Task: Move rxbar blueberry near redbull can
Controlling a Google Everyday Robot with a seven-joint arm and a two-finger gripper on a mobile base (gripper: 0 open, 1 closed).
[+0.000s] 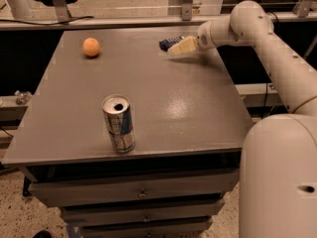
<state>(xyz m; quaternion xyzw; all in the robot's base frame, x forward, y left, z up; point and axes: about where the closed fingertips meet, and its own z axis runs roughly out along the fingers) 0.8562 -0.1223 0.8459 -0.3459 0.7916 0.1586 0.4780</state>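
The rxbar blueberry point(167, 42) is a small dark navy wrapper at the far right of the grey table point(163, 108). My gripper point(181, 46) reaches in from the right, low over the table, and its cream tip is right against the bar's right end. The bar's left end sticks out past the gripper. The redbull can point(119, 124) stands upright near the table's front edge, left of centre, far from the bar and the gripper.
A round orange fruit point(91, 47) lies at the far left of the table. My arm point(267, 43) runs along the table's right side and my white base point(277, 177) fills the lower right. Drawers point(141, 192) sit under the tabletop.
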